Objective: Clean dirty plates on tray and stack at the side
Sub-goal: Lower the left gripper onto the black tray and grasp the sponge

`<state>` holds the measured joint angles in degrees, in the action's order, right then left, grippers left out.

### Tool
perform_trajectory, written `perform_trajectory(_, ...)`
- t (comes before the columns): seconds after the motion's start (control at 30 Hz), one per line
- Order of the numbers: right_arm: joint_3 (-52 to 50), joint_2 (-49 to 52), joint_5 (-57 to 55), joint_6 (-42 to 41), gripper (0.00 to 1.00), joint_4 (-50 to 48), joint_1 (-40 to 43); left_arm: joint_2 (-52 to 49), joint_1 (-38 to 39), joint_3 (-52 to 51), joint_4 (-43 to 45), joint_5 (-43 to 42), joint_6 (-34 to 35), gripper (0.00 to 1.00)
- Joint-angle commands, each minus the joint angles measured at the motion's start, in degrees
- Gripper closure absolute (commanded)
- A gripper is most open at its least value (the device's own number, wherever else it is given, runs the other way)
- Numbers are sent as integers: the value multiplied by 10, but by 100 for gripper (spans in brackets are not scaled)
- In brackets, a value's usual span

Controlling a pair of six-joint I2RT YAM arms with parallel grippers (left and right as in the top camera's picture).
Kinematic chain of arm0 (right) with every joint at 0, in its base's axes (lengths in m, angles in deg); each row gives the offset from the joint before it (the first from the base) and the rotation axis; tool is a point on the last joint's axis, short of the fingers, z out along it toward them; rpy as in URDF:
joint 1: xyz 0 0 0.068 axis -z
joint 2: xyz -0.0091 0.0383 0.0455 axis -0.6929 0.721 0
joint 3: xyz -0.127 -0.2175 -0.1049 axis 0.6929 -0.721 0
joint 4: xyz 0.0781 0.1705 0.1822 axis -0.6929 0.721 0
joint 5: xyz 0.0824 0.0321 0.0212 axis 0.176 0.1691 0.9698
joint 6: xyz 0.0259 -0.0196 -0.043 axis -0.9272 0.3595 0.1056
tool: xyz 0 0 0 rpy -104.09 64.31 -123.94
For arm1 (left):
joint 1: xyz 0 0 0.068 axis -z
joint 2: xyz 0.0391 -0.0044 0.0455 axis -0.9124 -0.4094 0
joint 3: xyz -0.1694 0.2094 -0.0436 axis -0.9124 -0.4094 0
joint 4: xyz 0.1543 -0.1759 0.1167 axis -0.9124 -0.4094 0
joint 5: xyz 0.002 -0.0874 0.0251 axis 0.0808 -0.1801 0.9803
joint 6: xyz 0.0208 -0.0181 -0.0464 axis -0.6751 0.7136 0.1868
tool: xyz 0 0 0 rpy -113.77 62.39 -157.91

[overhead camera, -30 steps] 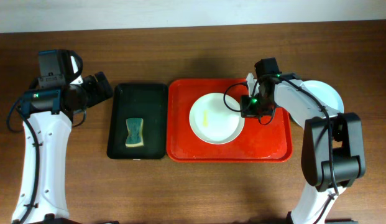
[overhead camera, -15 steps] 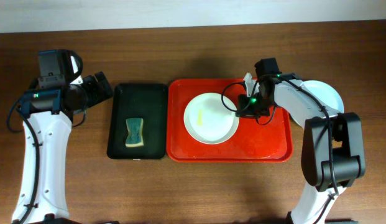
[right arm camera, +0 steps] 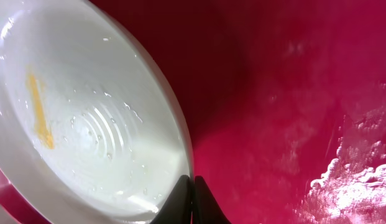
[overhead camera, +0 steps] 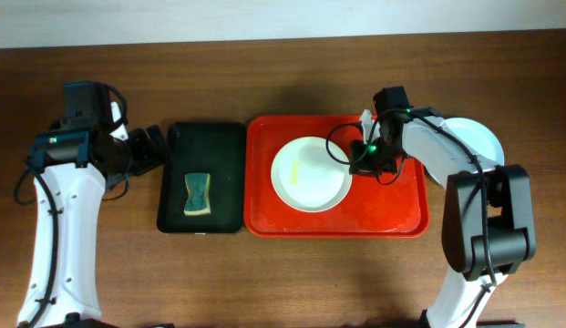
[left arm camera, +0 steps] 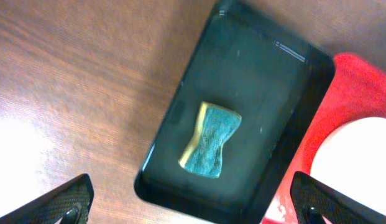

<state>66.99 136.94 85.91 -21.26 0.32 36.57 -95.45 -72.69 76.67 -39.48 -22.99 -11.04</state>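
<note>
One plate (overhead camera: 308, 178) is on the red tray (overhead camera: 392, 205), a touch toward nine o'clock of the tray's middle. It carries a yellow smear (overhead camera: 303, 170), so it is not clean yet.

The right gripper (overhead camera: 363, 157) is at the plate's three o'clock rim with its jaws clenched tight. From the wrist camera, the fingertips (right arm camera: 184, 194) meet right on the edge and look to be nipping it. The dark shadow under that side suggests the rim is tipped up off the tray.

At nine o'clock of the red tray is the black tray (overhead camera: 223, 155), with the sponge (overhead camera: 199, 194) lying loose inside it and nothing touching it. The left gripper (overhead camera: 153, 143) hangs at the black tray's ten o'clock, jaws spread wide and holding nothing.

Off the red tray toward two o'clock, a side plate (overhead camera: 478, 137) sits on the table (overhead camera: 264, 273). My read is that some plates are already done and set aside, and this smeared one is what's left. It has yet to be wiped and then carried to the stack.

- **Side plate:** The right arm covers much of it, so I can't tell whether it is one plate or several stacked.
- **Right gripper:** The wrist view shows only the very tips, so how far the rim reaches between the pads is hard to judge.
- **Red tray:** It glistens with patches near the gripper that could be water or foam. I can't tell which.
- **Left wrist view:** It cuts the plate down to a pale sliver at four o'clock.
</note>
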Motion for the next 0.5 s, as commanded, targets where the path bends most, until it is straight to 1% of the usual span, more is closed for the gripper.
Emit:
perform_trajectory(0.0,10,6,-10,-5,96,23,-2,-5,25,-24,-10,-13,-29,2)
perform_trajectory(0.07,14,6,-10,-5,96,33,-2,-9,52,-33,-10,-13,-63,10)
perform_trajectory(0.13,14,6,-10,-5,96,32,-2,-18,87,-38,-10,-10,-77,12)
perform_trajectory(0.23,14,6,-12,-5,96,31,-2,-37,122,-40,-5,-5,-77,16)
perform_trajectory(0.37,14,6,-12,-5,96,30,-2,-76,146,-40,5,-5,-76,16)
perform_trajectory(0.4,14,6,-12,-5,96,30,-2,-84,150,-40,6,-5,-76,5)
perform_trajectory(0.43,14,6,-12,-5,96,30,-2,-91,152,-40,2,-5,-77,1)
perform_trajectory(0.47,14,6,-12,-5,96,30,-2,-93,152,-40,-1,-7,-77,1)
